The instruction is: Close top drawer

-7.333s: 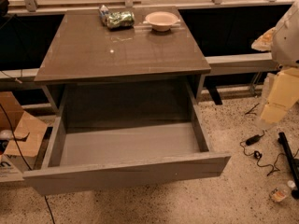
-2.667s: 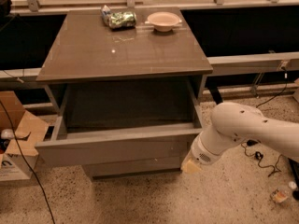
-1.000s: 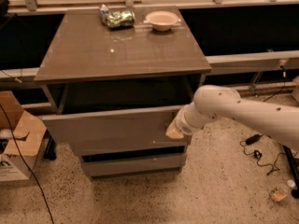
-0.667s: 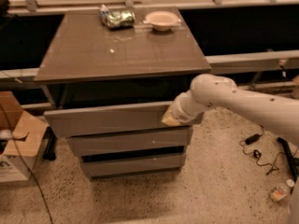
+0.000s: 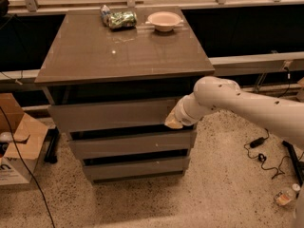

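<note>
The top drawer (image 5: 111,114) is a wide grey panel under the cabinet's glossy brown top (image 5: 123,46). It stands nearly flush with the cabinet, only a little proud of the two shorter drawer fronts (image 5: 130,145) below it. My gripper (image 5: 174,122) is at the end of the white arm (image 5: 247,109), pressed against the right end of the top drawer's front panel.
A green bag (image 5: 118,19) and a pale bowl (image 5: 164,20) sit at the back of the cabinet top. A cardboard box (image 5: 16,144) stands on the floor at the left. Cables (image 5: 259,151) and a bottle (image 5: 285,195) lie on the floor at the right.
The top drawer has slid back from wide open to almost flush with the cabinet. My gripper has come down to the right end of its front panel.
</note>
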`<state>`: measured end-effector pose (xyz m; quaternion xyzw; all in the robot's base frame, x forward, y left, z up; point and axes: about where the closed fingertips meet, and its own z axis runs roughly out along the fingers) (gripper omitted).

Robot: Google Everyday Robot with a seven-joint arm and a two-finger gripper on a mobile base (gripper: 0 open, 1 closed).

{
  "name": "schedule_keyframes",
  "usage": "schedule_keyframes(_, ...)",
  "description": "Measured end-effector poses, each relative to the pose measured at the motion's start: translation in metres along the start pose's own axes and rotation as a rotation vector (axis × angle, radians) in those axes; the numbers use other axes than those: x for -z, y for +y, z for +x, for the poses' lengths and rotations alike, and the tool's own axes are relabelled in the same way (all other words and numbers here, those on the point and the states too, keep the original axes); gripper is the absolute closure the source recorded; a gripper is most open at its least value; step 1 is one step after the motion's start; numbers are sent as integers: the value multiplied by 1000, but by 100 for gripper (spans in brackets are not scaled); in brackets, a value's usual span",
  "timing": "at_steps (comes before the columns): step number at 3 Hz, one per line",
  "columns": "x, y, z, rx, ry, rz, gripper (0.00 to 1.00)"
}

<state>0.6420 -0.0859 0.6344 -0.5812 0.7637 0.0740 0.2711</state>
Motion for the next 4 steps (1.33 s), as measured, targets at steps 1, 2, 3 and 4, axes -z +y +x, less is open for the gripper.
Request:
schedule_keyframes(1,0,0,0,0,0,0,26)
schedule_keyframes(2,-9,-5,-3,21,4,-7,3)
schedule_keyframes(3,-13,-9,-6,24,-4,-3,0)
schedule_keyframes(4,-13,-9,-6,24,-4,-3,0)
